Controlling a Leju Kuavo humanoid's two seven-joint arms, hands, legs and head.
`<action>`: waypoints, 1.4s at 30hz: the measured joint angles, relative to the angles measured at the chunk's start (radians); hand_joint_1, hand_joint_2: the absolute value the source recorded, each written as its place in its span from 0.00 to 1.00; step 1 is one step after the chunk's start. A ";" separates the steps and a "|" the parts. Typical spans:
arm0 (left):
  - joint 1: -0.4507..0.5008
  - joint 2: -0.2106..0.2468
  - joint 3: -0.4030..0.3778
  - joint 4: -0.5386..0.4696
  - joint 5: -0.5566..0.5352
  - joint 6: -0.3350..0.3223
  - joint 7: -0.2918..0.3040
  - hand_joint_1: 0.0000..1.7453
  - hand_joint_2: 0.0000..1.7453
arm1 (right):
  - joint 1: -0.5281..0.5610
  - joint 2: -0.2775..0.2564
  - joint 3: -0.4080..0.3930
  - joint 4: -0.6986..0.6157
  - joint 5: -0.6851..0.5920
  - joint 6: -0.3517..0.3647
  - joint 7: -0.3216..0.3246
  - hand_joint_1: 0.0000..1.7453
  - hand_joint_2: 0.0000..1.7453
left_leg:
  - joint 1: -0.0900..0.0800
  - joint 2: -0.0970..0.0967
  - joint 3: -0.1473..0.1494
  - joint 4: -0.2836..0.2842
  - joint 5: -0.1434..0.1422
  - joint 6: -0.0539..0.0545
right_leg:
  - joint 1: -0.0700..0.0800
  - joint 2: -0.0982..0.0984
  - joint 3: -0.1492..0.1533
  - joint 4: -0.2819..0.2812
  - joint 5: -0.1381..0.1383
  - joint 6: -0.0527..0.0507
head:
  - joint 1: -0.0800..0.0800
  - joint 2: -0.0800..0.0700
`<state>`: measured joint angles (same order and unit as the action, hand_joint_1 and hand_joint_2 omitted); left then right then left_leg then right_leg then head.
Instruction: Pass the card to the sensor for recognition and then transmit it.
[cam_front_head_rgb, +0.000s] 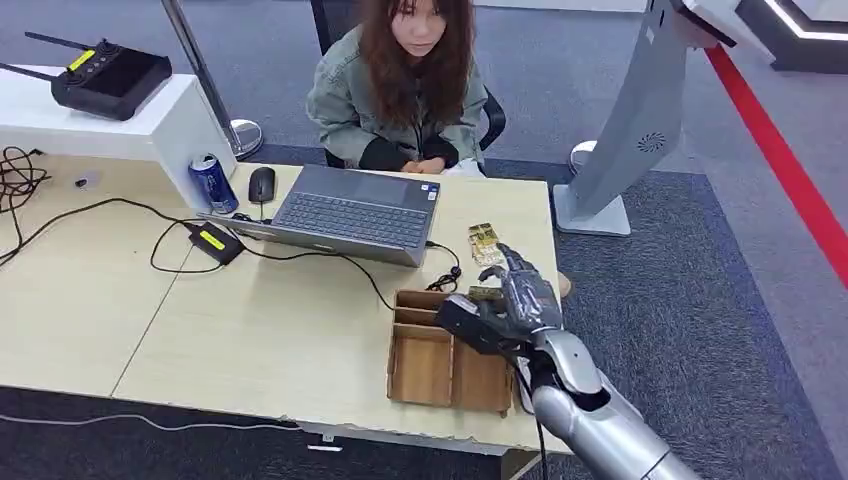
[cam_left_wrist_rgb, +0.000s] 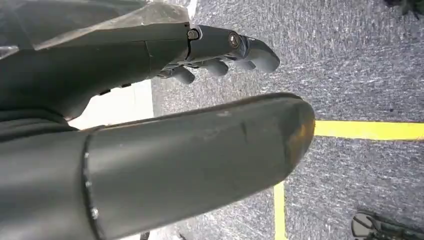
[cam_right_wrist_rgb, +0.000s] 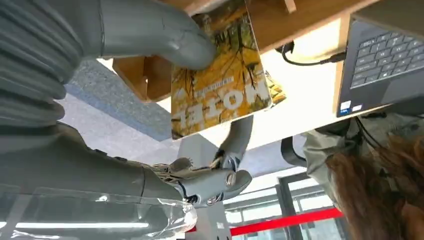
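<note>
Right hand (cam_front_head_rgb: 515, 300) raised over the far end of the wooden compartment tray (cam_front_head_rgb: 425, 370) at the table's (cam_front_head_rgb: 250, 330) right edge, thumb (cam_right_wrist_rgb: 165, 35) pressed on the printed face of a yellow hotel key card (cam_right_wrist_rgb: 220, 80) and a finger (cam_right_wrist_rgb: 237, 142) propped under its free edge, so clamped on the card, not apart. Held flat and by one end, probably so the bulk of the card stays bare for reading. Card therefore in the hand, above the tray, clear of the wood. Just beyond it on the tabletop, a second yellow card-like item (cam_front_head_rgb: 485, 243), perhaps marking the reader, though no sensor plainly told apart. Open laptop (cam_front_head_rgb: 350, 212) turned toward the seated person (cam_front_head_rgb: 400, 90), placed to receive the card after the scan, by the look of it. Left hand (cam_left_wrist_rgb: 220, 50) hanging over grey carpet with yellow floor tape (cam_left_wrist_rgb: 370, 130), fingers loosely curled, thumb apart, gripping nothing
</note>
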<state>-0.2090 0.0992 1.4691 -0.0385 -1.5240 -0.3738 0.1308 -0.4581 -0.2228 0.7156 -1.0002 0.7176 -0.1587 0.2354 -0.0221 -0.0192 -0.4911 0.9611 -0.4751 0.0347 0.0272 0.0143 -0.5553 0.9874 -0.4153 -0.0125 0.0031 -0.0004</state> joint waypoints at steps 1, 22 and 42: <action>0.000 0.000 0.000 0.000 0.000 0.000 0.000 0.00 0.00 | -0.001 0.000 0.000 0.000 -0.001 0.000 0.000 0.43 1.00 | 0.000 0.000 0.000 0.000 0.000 0.000 | 0.000 0.000 0.000 0.000 0.000 0.000 | 0.000 0.000; 0.000 -0.001 -0.005 0.000 0.000 0.000 0.000 0.00 0.00 | -0.002 0.007 0.000 0.009 -0.007 0.000 -0.008 0.54 1.00 | 0.000 0.000 0.000 0.000 0.000 0.000 | 0.000 0.000 0.000 0.000 0.000 0.000 | 0.000 0.000; 0.000 -0.002 -0.005 0.000 0.000 0.000 0.000 0.00 0.00 | -0.006 0.027 0.000 0.036 -0.017 -0.018 -0.019 0.81 1.00 | 0.000 0.000 0.000 0.000 0.000 0.000 | 0.000 0.000 0.000 0.000 0.001 0.000 | 0.000 0.000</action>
<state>-0.2089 0.0973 1.4641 -0.0385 -1.5240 -0.3738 0.1308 -0.4638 -0.1961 0.7160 -0.9644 0.7004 -0.1770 0.2163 -0.0221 -0.0193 -0.4915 0.9611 -0.4747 0.0343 0.0272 0.0143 -0.5555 0.9875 -0.4146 -0.0128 0.0031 -0.0004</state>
